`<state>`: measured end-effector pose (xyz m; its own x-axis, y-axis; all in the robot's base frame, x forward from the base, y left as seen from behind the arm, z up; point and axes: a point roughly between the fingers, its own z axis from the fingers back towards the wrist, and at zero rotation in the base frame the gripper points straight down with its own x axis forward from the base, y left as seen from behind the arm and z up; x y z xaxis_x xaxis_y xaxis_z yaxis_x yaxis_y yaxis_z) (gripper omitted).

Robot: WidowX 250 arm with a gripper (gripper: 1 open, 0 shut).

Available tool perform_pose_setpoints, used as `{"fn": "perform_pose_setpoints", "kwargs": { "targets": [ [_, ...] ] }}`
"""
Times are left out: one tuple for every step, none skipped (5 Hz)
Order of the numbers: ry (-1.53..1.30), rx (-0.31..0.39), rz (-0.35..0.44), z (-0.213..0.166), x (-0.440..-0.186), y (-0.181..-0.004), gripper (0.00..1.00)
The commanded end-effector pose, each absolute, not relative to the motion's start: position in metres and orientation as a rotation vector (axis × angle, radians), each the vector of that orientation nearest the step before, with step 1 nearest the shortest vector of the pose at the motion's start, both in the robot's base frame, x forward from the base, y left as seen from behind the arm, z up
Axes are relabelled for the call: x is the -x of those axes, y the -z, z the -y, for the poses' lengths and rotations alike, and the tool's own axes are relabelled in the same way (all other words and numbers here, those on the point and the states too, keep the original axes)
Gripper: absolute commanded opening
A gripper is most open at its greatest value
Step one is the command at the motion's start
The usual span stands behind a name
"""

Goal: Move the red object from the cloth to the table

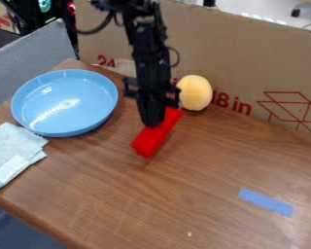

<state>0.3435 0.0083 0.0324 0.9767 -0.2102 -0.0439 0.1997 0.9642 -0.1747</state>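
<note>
1. A strip of blue tape [264,202] lies on the table [145,204], well in front of the fingers.
2. The cloth [8,154] sits far to their left.
3. The gripper [153,117] points down, fingers clamped on the red object [155,134], whose lower end touches the table.
4. A yellowish ball [193,90] sits just beyond the fingers, a blue plate [61,103] to their left.

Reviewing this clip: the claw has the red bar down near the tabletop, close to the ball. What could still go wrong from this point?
1. The red bar hangs tilted in the shut claw, its low end at or near the table; released like this, it may tip or skid.
2. The yellowish ball sits just beside the claw; a sideways retreat could knock it rolling.
3. The blue plate lies close on the other side, so a sliding bar might strike its rim.
</note>
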Motion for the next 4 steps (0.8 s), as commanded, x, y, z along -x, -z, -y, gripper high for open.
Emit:
{"fn": "perform_pose_setpoints", "kwargs": {
  "targets": [
    [0.213,0.15,0.05,0.0,-0.363,-0.087,0.0],
    [0.234,0.146,0.07,0.006,-0.35,-0.105,1.0],
    [0.229,0.161,0.09,-0.003,-0.353,-0.109,1.0],
    [0.239,0.165,0.069,0.0,-0.344,-0.109,1.0]
  ]
}}
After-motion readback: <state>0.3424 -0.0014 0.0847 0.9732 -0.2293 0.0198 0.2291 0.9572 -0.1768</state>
